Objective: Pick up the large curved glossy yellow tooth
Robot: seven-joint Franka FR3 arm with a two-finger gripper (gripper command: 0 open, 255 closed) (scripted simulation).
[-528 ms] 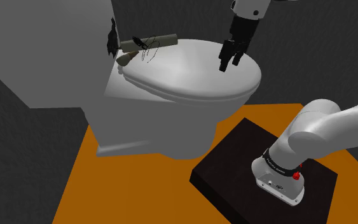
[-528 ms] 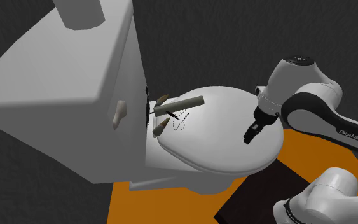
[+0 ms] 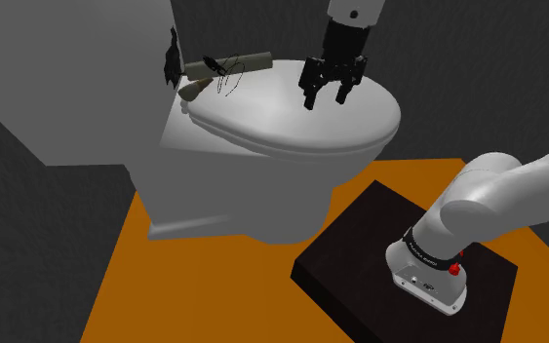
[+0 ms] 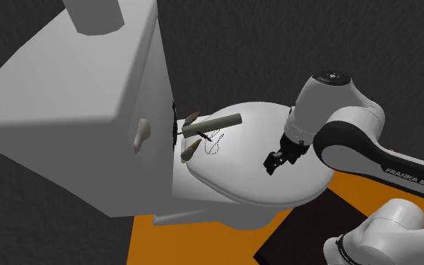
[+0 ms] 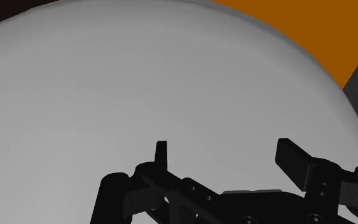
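The hand (image 3: 328, 94) is hanging fingers-down over the white toilet lid (image 3: 272, 127), spread wide and gripping nothing. In the wrist view its fingertips (image 5: 161, 150) are standing well apart with bare lid between them. The tan curved tooth (image 3: 195, 90) is lying at the lid's rear edge, at 9 o'clock from the hand in the shoulder view and well apart from it. Just beside the tooth, at its 1 o'clock, a black wire tangle (image 3: 228, 80) and an olive-grey cylinder (image 3: 229, 66) are resting. The tank (image 3: 87, 78) is standing behind them. At 5 o'clock from the toilet, the black stand (image 3: 350, 258) is sitting on an orange floor (image 3: 165, 292).
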